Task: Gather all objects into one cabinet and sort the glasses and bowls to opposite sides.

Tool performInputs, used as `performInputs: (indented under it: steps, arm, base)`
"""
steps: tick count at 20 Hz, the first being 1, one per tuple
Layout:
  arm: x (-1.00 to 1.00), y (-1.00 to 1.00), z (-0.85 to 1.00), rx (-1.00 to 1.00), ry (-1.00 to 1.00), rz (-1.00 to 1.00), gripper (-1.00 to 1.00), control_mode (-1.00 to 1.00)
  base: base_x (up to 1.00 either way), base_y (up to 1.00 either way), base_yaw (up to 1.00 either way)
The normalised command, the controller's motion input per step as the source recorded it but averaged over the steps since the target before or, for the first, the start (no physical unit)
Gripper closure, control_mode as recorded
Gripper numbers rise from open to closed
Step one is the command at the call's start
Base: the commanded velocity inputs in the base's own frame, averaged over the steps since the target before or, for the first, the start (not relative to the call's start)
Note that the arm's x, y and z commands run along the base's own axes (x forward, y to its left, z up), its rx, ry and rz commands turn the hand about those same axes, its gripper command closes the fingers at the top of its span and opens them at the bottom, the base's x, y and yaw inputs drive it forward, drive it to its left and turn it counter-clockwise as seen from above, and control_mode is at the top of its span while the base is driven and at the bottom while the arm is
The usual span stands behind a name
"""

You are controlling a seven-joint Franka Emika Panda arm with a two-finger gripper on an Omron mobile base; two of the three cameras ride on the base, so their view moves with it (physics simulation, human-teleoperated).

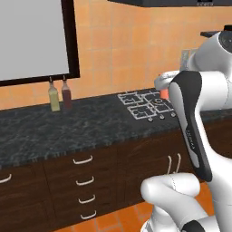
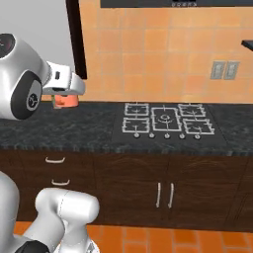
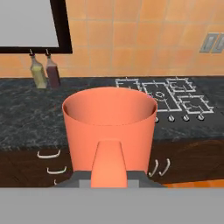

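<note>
My pincer (image 3: 109,175) is clenched on an orange cup (image 3: 109,127). In the hand view the cup stands upright right in front of the camera, mouth open and up, empty. Its handle, also orange, runs up the near wall.

The cup is off the counter, carried in the air. In the right base view it hangs just under my wrist (image 2: 66,84), above the left stretch of the dark counter (image 2: 99,128). In the left base view only a sliver of orange (image 1: 165,93) shows, past my forearm and over the stove (image 1: 147,105).

Key relation: the shelf board I'm meant to fill is not in front of the cup. Dead ahead are only the counter with its stove and two bottles, the orange tiled wall and the window frame (image 3: 61,26). A dark edge at the top right corner of the right base view (image 2: 247,45) could be the shelf; if so, it lies up and to my right. Can't confirm.

Cup's long axis is vertical; I judge it should stay that way while I carry it.

Arm pose: folded high and close to the base, elbow up, forearm roughly level, hand facing the wall. Two bottles (image 3: 46,72) sit at the counter's back edge, under the window and well clear of the cup.
</note>
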Motion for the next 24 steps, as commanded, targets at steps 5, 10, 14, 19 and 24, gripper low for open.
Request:
performInputs:
  steps: [5,10,14,19,24]
  arm:
    - [0.00,0.00,0.00,0.00,0.00,0.00,1.00,1.00]
    - [0.00,0.00,0.00,0.00,0.00,0.00,1.00,1.00]
    - [0.00,0.00,0.00,0.00,0.00,0.00,1.00,1.00]
    - [0.00,0.00,0.00,0.00,0.00,0.00,1.00,1.00]
    - [0.00,0.00,0.00,0.00,0.00,0.00,1.00,1.00]
  base:
    - [0.00,-1.00,0.06]
    - [0.02,-1.00,0.07]
    - [0.00,-1.00,0.07]
    - [0.00,-1.00,0.07]
    - [0.00,-1.00,0.07]
